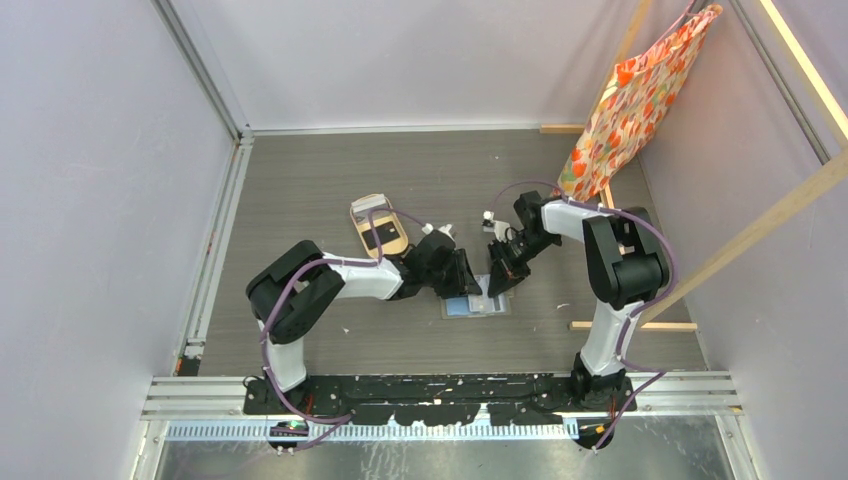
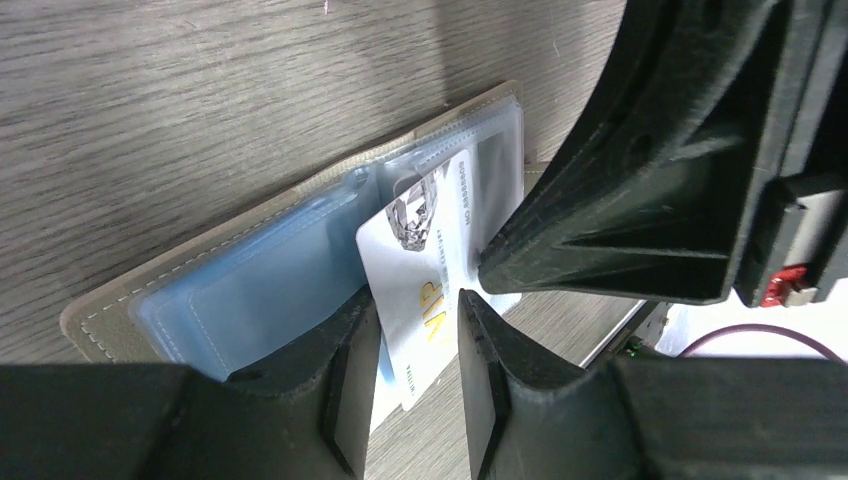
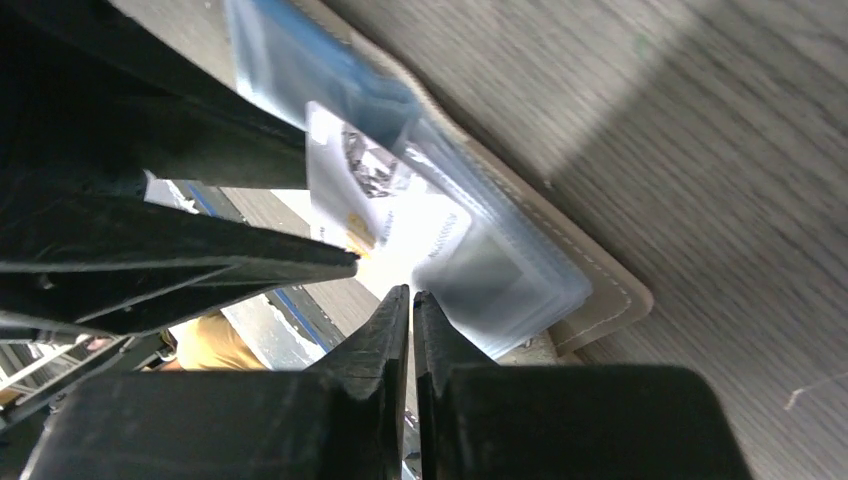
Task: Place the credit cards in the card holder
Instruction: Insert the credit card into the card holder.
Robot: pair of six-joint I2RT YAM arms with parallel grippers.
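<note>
Grey wood-grain table, pale walls; left jaws apart astride card, right together.

card holder half covered, white card glare-washed

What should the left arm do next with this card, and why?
Probably nudge the white card deeper into the clear sleeve of the card holder with the left gripper. Its far end is inside, its near end juts out between the open jaws, and the right gripper, shut, sits at the sleeve's edge.
</note>
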